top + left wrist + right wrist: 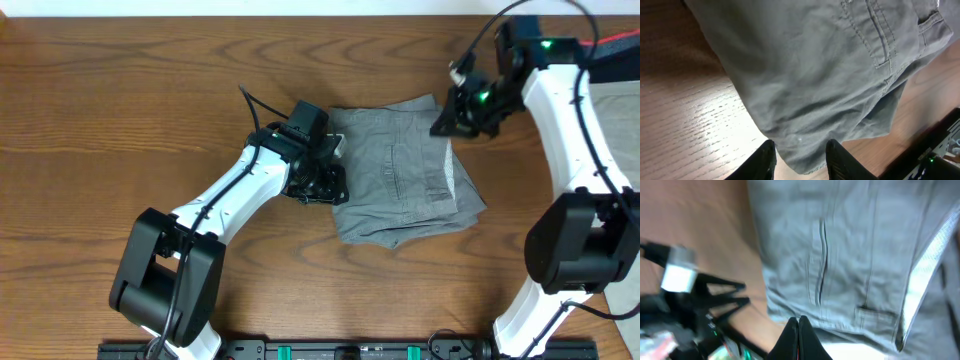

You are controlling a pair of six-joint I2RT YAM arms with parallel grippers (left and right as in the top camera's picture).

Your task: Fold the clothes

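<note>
The clothes are a pair of grey-green shorts (400, 175) lying folded into a rough rectangle at the middle of the wooden table, with a stitched pocket facing up. My left gripper (325, 182) sits low at their left edge. In the left wrist view its fingers (765, 161) stand apart, with the hem of the shorts (830, 75) lying between them; the gripper (801, 161) is open. My right gripper (447, 120) hovers at the shorts' upper right corner. In the right wrist view it (799, 324) is shut with nothing in it, just off the edge of the shorts (855, 255).
Bare wood (130, 90) stretches left of the shorts and along the front. A pale surface (618, 110) lies at the right edge behind the right arm. A black rail (350, 350) runs along the table's front edge.
</note>
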